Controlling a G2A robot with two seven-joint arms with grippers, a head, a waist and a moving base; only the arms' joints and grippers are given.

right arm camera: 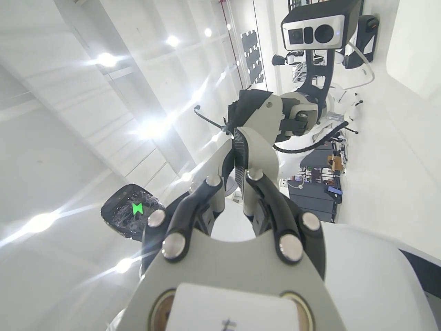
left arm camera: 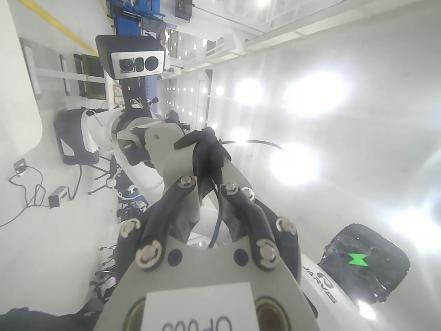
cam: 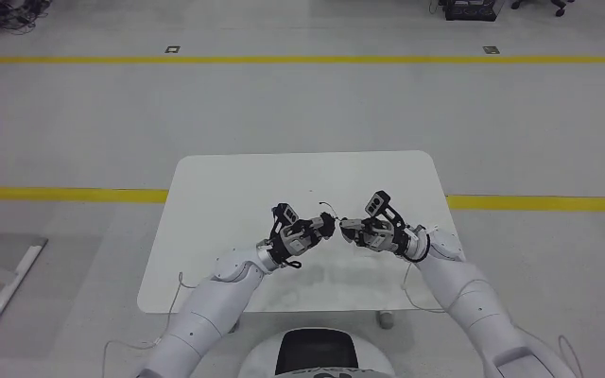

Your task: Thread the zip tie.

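The zip tie (left arm camera: 255,141), pinched by the left hand (left arm camera: 206,153) and the right hand (right arm camera: 233,136), looks light and bendy, so hold it near its tip.

Left label (left arm camera: 203,306), white, behind left fingers (left arm camera: 237,177): print cut off, unreadable. Green hourglass mark (left arm camera: 357,259) on black module (left arm camera: 379,277) beside them. Right label (right arm camera: 237,306) behind right fingers (right arm camera: 262,156): illegible.

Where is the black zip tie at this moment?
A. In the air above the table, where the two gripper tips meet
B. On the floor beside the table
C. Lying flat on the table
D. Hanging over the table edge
A: the zip tie curves up in the air where the left gripper and the right gripper meet tip to tip above the table.
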